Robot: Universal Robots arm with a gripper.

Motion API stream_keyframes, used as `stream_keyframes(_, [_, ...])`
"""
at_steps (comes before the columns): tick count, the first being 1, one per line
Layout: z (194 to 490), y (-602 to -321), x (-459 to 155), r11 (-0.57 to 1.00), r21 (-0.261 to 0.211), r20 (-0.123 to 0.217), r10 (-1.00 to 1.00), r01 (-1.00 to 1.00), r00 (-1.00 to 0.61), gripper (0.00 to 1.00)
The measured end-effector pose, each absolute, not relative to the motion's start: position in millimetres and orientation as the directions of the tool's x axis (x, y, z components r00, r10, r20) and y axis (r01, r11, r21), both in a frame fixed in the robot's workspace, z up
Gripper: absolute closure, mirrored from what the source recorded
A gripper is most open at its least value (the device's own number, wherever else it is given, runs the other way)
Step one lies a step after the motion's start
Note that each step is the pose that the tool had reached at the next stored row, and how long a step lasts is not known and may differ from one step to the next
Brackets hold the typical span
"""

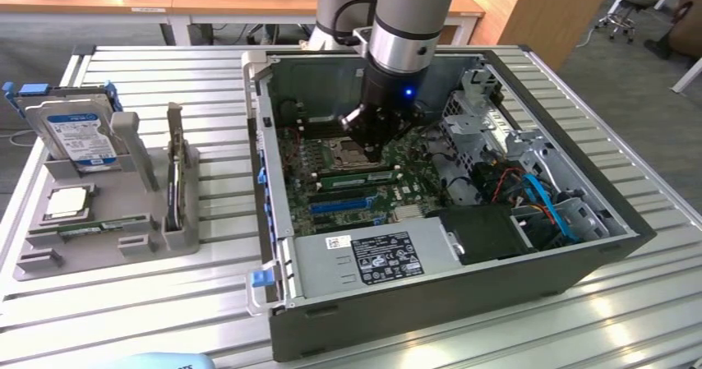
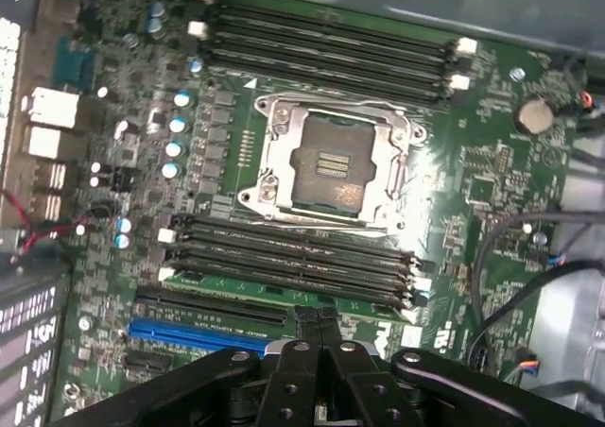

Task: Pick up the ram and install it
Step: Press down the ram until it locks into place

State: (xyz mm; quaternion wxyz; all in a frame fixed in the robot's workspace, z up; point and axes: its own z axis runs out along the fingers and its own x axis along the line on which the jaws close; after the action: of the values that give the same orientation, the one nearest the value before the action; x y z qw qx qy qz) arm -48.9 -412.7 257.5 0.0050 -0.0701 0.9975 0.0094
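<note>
The ram is a long green stick lying seated in a memory slot on the motherboard, inside the open computer case. In the wrist view the ram runs along the slot just beyond the fingertips. My gripper hangs down inside the case over the board, between the processor socket and the ram. My gripper is shut, its black fingers pressed together with nothing visible between them. Whether the tips touch the ram cannot be told.
The empty processor socket sits between two banks of black memory slots. The case has a drive cage and cables at the exterior view's right. A grey tray at the left holds a hard drive, a square silver processor chip and another green stick.
</note>
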Motion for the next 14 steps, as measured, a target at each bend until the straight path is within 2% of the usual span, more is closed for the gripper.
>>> stream_keyframes(8, [257.3,-412.7,-49.0,1.0,0.018,-0.011,-0.025,-0.026,-1.0,0.9])
stream_keyframes(14, [257.5,-412.6,-49.0,1.0,0.018,-0.011,-0.019,-0.019,-1.0,0.9])
